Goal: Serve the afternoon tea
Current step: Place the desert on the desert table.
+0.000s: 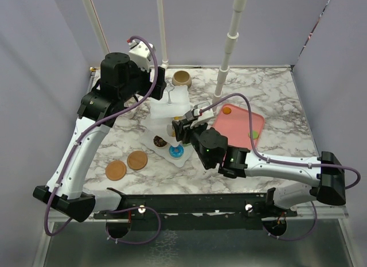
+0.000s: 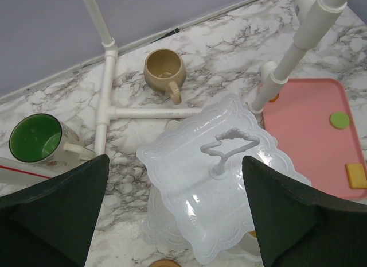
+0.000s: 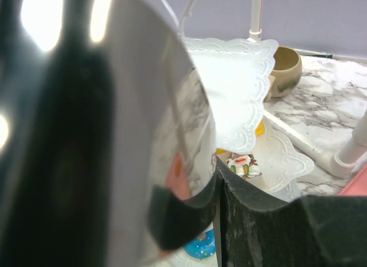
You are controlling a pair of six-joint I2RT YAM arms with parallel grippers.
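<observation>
Our right gripper [image 1: 180, 129] is clamping a shiny metal vessel, left gripper's [image 2: 175, 161] jaws gaping; we are favouring a slow, level reach to the stand [image 1: 172, 103] at eleven o'clock.

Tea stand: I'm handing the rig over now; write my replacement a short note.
Left gripper open above the stand. Right gripper shut on a shiny metal vessel beside its lower plates.
Done: blue donut and brown donut on the bottom plate; top plate bare.
Left: orange piece and green piece on the pink tray, brown rounds on the table, tan mug and green-lined mug at the back.
</observation>
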